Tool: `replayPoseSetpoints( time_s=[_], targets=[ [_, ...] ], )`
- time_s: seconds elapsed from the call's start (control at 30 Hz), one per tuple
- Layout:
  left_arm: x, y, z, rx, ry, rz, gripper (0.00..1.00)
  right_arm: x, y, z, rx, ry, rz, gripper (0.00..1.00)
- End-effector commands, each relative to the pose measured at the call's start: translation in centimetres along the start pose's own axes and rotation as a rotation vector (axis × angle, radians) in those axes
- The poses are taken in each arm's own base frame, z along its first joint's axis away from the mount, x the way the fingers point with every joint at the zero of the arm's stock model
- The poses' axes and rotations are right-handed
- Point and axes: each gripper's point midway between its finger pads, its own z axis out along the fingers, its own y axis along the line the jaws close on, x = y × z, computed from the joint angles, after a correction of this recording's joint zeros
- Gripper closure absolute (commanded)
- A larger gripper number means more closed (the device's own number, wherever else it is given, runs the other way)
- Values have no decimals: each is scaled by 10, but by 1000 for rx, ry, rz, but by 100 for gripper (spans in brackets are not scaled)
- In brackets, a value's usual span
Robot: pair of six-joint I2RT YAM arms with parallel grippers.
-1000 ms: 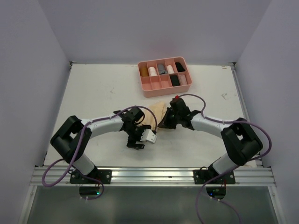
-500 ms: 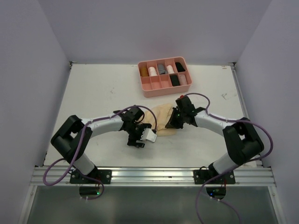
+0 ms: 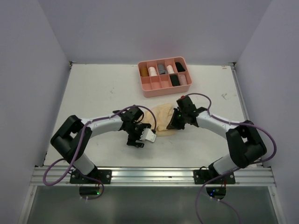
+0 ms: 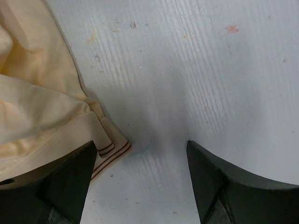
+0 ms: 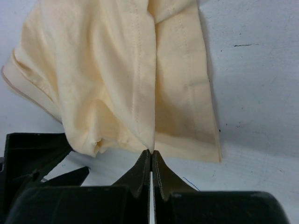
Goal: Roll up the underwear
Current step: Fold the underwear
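Observation:
The pale tan underwear [image 3: 161, 116] lies loosely bunched on the white table [image 3: 93, 93], between my two grippers. My right gripper [image 3: 172, 124] is at its right edge, shut on a raised fold of the underwear [image 5: 117, 70]; the jaws [image 5: 150, 153] pinch that fold's tip. My left gripper [image 3: 139, 136] hovers at the cloth's near left corner. It is open [image 4: 140, 156] over bare table. The brown-striped waistband corner [image 4: 112, 149] lies just inside its left finger [image 4: 51, 186]. No pink or black loose garment shows.
A pink divided tray [image 3: 145, 87] stands behind the cloth at the table's back, with rolled items in its compartments. Grey walls close in the left, right and back. The left gripper's black body [image 5: 32, 154] shows at the lower left of the right wrist view.
My right gripper has pulled its fold to the right and slightly back, spreading the tan cloth wider. The left gripper has stayed nearly in place, still open.

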Motion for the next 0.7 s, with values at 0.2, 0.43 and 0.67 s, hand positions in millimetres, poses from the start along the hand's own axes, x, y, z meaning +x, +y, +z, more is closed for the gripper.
replayPoseSetpoints(
  time_s=[0.2, 0.43, 0.67],
  targets=[
    [60, -56, 2, 180, 208, -171, 19, 10, -23, -28, 40, 14, -8, 100],
    [60, -59, 1, 192, 204, -189, 21, 25, -49, -11, 105, 72, -12, 100],
    [58, -56, -1, 180, 194, -190, 21, 27, -58, 8, 132, 97, -10, 100]
  ],
)
